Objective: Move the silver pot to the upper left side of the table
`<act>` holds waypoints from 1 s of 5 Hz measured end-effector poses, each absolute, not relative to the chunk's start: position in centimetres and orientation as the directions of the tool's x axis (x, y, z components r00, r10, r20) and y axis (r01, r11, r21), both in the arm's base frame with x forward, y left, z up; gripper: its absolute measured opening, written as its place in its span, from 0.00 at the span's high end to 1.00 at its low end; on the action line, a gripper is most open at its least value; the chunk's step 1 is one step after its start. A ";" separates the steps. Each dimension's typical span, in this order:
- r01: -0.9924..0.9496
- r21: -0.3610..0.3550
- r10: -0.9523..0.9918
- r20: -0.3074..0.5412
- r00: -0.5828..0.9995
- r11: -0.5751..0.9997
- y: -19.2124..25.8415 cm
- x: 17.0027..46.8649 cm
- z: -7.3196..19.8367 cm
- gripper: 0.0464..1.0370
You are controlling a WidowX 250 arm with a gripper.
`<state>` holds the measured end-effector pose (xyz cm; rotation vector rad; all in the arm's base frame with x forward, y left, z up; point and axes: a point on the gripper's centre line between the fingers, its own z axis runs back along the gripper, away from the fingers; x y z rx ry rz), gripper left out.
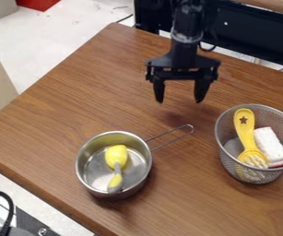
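Tool (179, 100) spread open — straddle the wire handle (191, 126) close to the silver saucepan (89, 167), clamp firmly — then carry it level.

The pot (98, 172) is finished in silver. Inside the pot, a small utensil (115, 154) is coloured yellow and grey. Beneath the pot, the table (69, 106) is patterned with brown wood grain. On the handle side of the pot, a grey mesh pattern is carried by the basket (227, 161); a fork-like utensil (246, 134) is coloured yellow and marked with a dark star; a block (268, 142) is coloured white, edged in red. Beyond the pot's handle, the gripper (179, 101) is finished in black.
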<state>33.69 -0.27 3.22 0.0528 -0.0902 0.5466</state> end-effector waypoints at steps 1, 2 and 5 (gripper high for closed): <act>-0.479 0.018 0.475 0.092 0.875 0.878 0.2 32.5 3.2 0.04; -0.353 0.013 0.349 0.103 0.931 0.936 1.3 30.8 4.5 0.04; 0.127 0.058 -0.132 0.087 0.987 0.990 4.7 25.3 5.7 0.04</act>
